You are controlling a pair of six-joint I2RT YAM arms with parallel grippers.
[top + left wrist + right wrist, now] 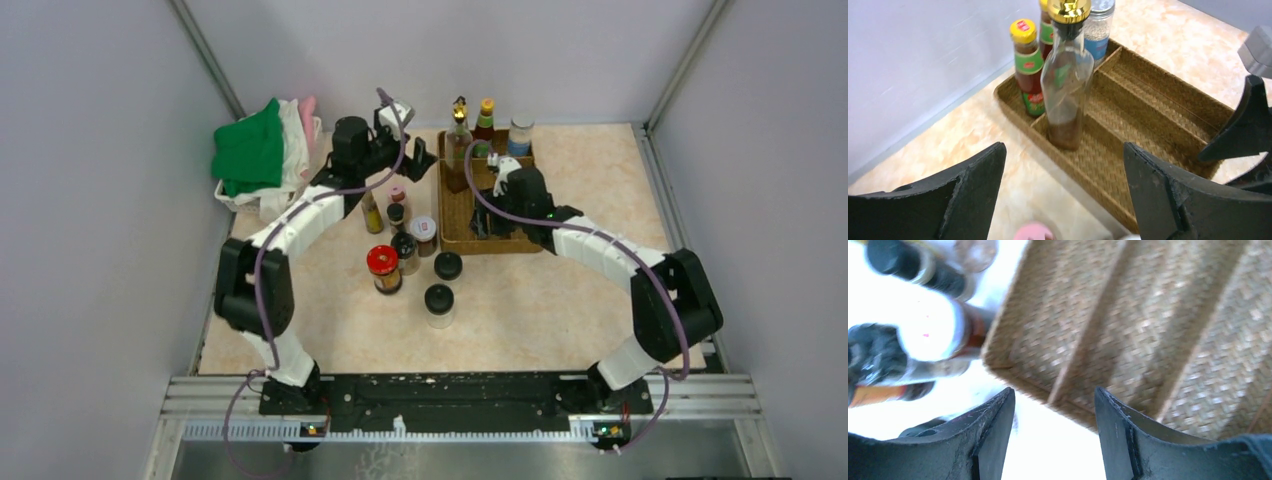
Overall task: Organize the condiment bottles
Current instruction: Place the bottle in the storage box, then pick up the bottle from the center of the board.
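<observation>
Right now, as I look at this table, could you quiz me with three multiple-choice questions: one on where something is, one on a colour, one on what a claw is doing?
1. Where does the tall clear bottle stand?
A. in the woven tray
B. on the table outside it
C. on the cloth pile

2. What colour is the cap of the red sauce bottle beside it?
A. white
B. yellow
C. black

3. How is the left gripper?
A. shut tight
B. out of sight
C. open and empty

Answers: 1 A, its base sits on the tray's weave. 2 B, the left wrist view shows the yellow cap. 3 C, its fingers stand wide apart with nothing between them.
</observation>
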